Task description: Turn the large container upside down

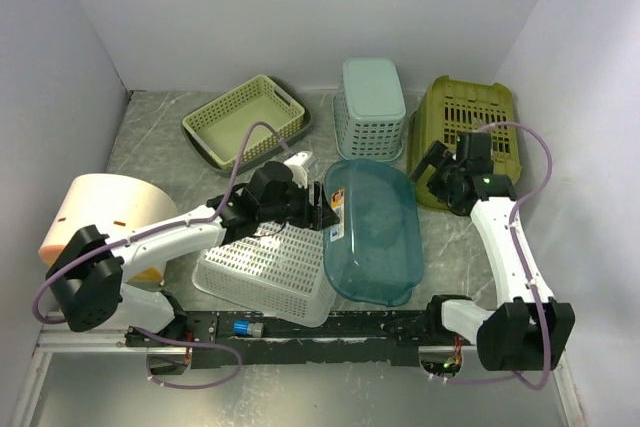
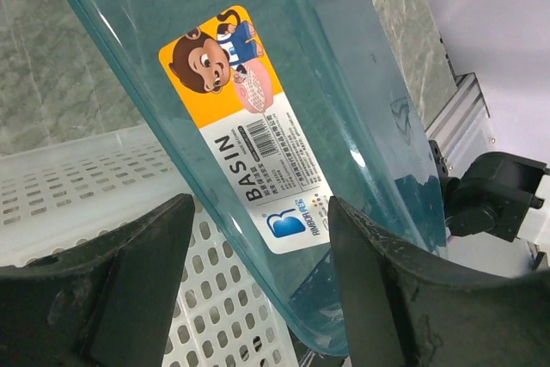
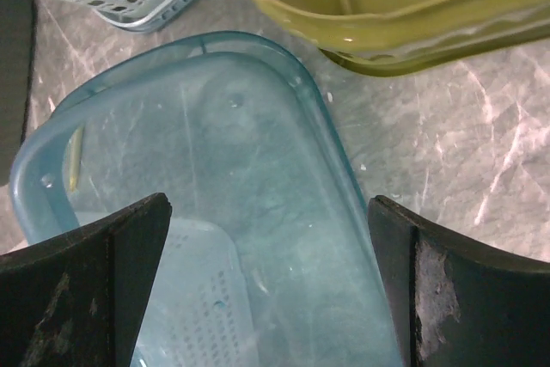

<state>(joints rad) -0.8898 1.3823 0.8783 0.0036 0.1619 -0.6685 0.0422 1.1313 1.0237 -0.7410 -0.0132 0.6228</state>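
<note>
Lying centre of surface [image 1: 455,247], long axis near-to-far, blue basin [image 1: 372,230] looks bottom-up, left edge propped on white basket [image 1: 265,272]. Left tool [image 1: 328,213] just beside basin's left long wall at label, jaws apart, gripping nothing. Right tool [image 1: 432,175] wide, empty, above far-right corner. Left arm nearer.

The grey marbled table [image 1: 150,137] carried a light green basket [image 1: 243,119], a pale blue slotted basket [image 1: 372,107], an olive basket [image 1: 455,107], a cream roll [image 1: 105,212], and a white perforated basket [image 1: 265,272], with the blue basin [image 1: 375,232] leaning on it.
</note>
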